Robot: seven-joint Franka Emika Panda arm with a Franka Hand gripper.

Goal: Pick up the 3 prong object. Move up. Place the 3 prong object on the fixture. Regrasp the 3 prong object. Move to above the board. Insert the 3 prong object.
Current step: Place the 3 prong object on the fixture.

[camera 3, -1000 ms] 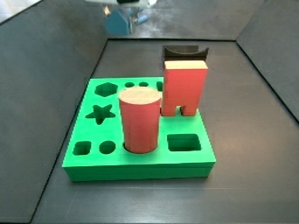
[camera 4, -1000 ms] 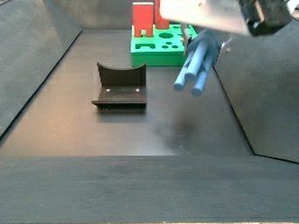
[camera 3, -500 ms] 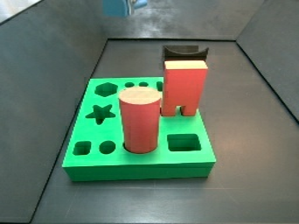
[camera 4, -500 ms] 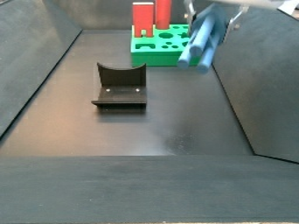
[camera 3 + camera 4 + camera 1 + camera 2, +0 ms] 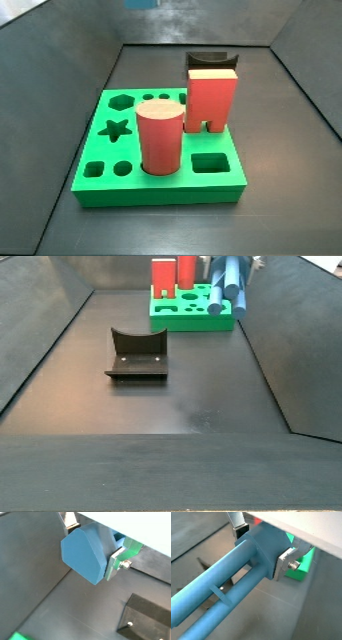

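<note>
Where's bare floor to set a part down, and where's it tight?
Free: the dark floor between the fixture and the near edge, and the strip right of the fixture. Crowded: the board, carrying the red cylinder and red block. The gripper holds the 3 prong object up near the board.

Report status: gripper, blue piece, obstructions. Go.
Gripper raised, shut on the blue plastic 3 prong object. Prongs hanging free by the green board. Black fixture empty; nothing blocking.
</note>
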